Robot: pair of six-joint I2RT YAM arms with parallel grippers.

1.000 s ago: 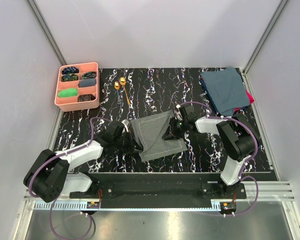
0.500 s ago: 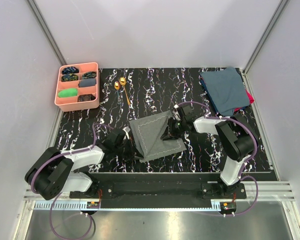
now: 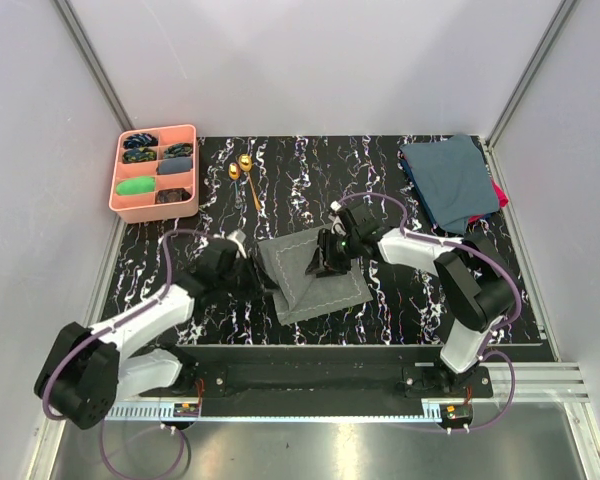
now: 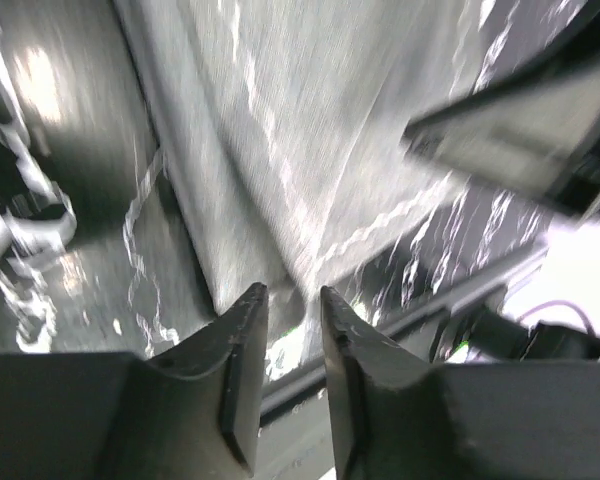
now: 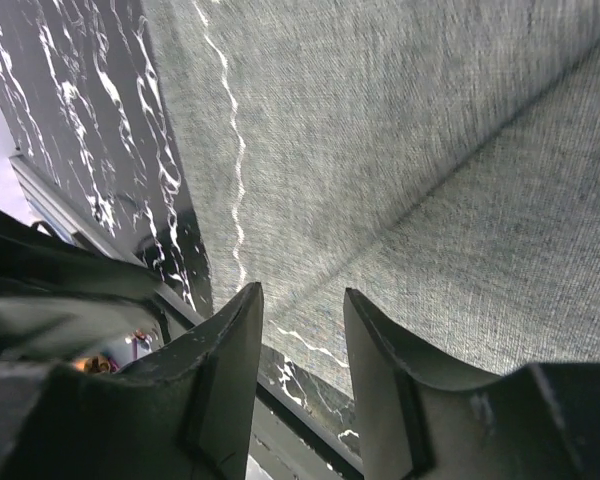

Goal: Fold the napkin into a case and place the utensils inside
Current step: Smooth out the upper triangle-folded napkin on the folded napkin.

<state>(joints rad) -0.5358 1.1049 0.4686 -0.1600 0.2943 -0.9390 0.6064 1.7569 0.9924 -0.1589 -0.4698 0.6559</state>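
The grey napkin lies partly folded on the black marbled table, near the front middle. It covers the upper middle of the left wrist view and fills the right wrist view, where a diagonal crease shows. My left gripper is at the napkin's left edge, its jaws a little apart with nothing between them. My right gripper hovers low over the napkin's middle, open and empty. The two gold utensils lie on the table behind the napkin, apart from both grippers.
A pink compartment tray with small items stands at the back left. A stack of dark teal cloths lies at the back right. The table's front edge runs just below the napkin.
My right gripper has moved left onto the middle of the napkin. My left arm drew back from the napkin's left edge and swung slightly farther away. The napkin's upper right corner now lies lower.
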